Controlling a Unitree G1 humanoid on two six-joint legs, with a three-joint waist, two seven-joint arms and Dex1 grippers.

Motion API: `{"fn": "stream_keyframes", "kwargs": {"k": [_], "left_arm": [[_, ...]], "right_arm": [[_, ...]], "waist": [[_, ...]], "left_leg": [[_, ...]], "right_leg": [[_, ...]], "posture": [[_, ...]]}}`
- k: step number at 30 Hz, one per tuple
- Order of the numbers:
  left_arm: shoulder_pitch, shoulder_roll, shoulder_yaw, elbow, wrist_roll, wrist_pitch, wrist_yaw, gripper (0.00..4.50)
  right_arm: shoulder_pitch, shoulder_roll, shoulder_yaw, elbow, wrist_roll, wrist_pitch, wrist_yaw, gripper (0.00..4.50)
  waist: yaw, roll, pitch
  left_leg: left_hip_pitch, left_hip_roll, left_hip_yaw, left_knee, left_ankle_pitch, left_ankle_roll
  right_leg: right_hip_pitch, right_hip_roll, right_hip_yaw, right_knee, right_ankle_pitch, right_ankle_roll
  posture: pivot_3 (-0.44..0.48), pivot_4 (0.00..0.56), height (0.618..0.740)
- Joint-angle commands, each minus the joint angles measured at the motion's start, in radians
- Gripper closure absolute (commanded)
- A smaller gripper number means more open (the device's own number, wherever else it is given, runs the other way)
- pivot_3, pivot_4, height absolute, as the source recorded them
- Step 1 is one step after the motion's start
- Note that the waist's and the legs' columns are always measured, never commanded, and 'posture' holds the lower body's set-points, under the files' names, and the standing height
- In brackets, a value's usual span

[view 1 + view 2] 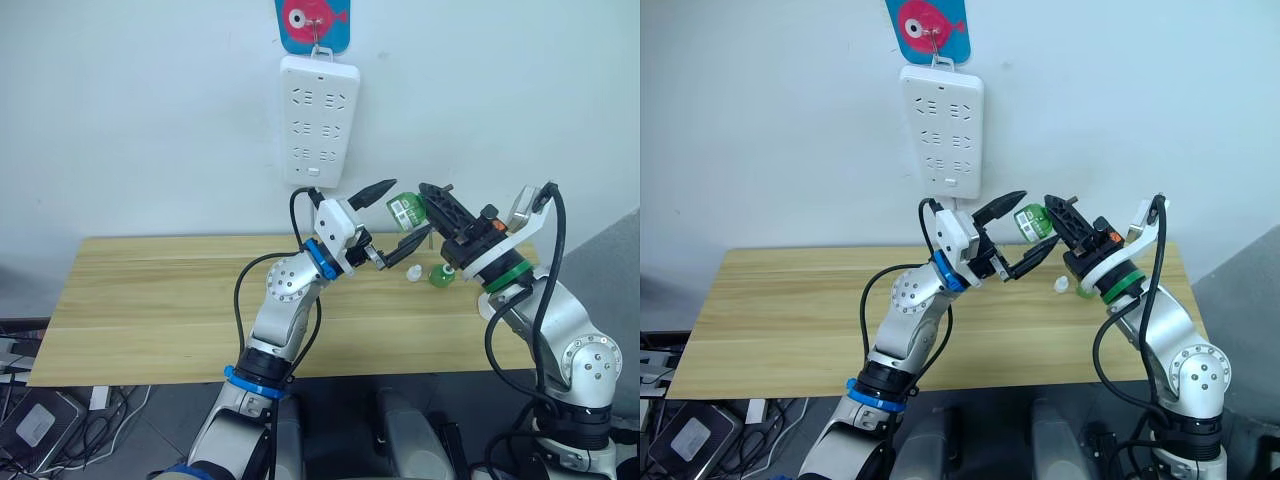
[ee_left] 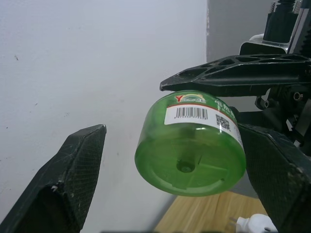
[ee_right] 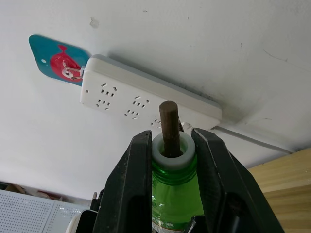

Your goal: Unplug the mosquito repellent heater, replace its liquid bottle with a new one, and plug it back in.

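Item: plain white painted wall [image 1: 150, 120], beyond my claws. Item: long white plastic power strip [image 1: 319, 120], hung upright on it above my claws, under a teal card with a pink fish [image 1: 313, 22]. Item: pale wooden slatted tabletop [image 1: 160, 300], beneath my claws. Item: grey floor with tangled black cables [image 1: 60, 410], below, left.

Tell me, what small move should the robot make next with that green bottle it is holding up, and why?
Probably close the left hand on the green bottle. The right hand grips it only by the neck, just below the bare wick, while the left hand's open fingers already sit on either side of the bottle's wide body. That looks set up for a handover, though I can't be sure.
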Motion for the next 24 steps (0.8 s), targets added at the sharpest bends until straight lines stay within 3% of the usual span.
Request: {"fn": "stream_keyframes", "kwargs": {"k": [1, 5, 13, 19, 23, 24], "left_arm": [[-0.018, -0.018, -0.009, -0.034, -0.018, -0.005, 0.002, 0.93], [-0.022, -0.021, -0.008, -0.029, -0.023, -0.009, -0.002, 2.14], [-0.02, -0.017, -0.01, -0.031, -0.013, -0.008, 0.004, 2.16], [-0.033, -0.009, -0.001, -0.001, 0.002, -0.021, 0.017, 2.16], [-0.051, 0.009, 0.023, 0.031, -0.004, -0.022, 0.016, 2.16], [-0.053, 0.014, 0.025, 0.035, -0.004, -0.024, 0.013, 2.16]], "right_arm": [[-0.003, -0.01, 0.008, -0.058, 0.031, -0.019, 0.0, 3.65], [-0.002, -0.022, 0.018, -0.057, 0.04, -0.027, 0.004, 3.65], [-0.01, -0.035, 0.034, -0.052, 0.033, -0.029, 0.003, 3.65], [0.005, -0.125, 0.039, -0.052, 0.031, 0.019, 0.013, 1.57], [0.092, -0.349, 0.01, -0.037, 0.07, 0.149, 0.044, 0.13], [0.12, -0.401, -0.001, -0.024, 0.08, 0.169, 0.04, 0.05]], "waist": [[0.0, 0.0, 0.0], [0.0, 0.0, 0.0], [0.0, 0.0, 0.0], [0.0, 0.0, 0.0], [0.006, 0.0, 0.0], [0.006, 0.0, 0.0]], "left_leg": [[0.0, 0.0, 0.0, 0.0, 0.0, 0.0], [0.0, 0.0, 0.0, 0.0, 0.0, 0.0], [0.0, 0.0, 0.0, 0.0, 0.0, 0.0], [0.0, 0.0, 0.0, 0.0, 0.0, 0.0], [-0.001, -0.001, 0.0, 0.0, 0.0, 0.0], [-0.001, -0.001, 0.0, 0.0, 0.0, 0.0]], "right_leg": [[0.0, 0.0, 0.0, 0.0, 0.0, 0.0], [0.0, 0.0, 0.0, 0.0, 0.0, 0.0], [0.0, 0.0, 0.0, 0.0, 0.0, 0.0], [0.0, 0.0, 0.0, 0.0, 0.0, 0.0], [0.001, 0.0, 0.0, -0.002, 0.0, 0.0], [0.001, 0.0, 0.0, -0.003, 0.0, 0.0]], "posture": [[-0.117, 0.245, 0.74], [-0.117, 0.247, 0.74], [-0.117, 0.245, 0.74], [-0.124, 0.251, 0.74], [-0.129, 0.259, 0.74], [-0.131, 0.264, 0.74]]}}
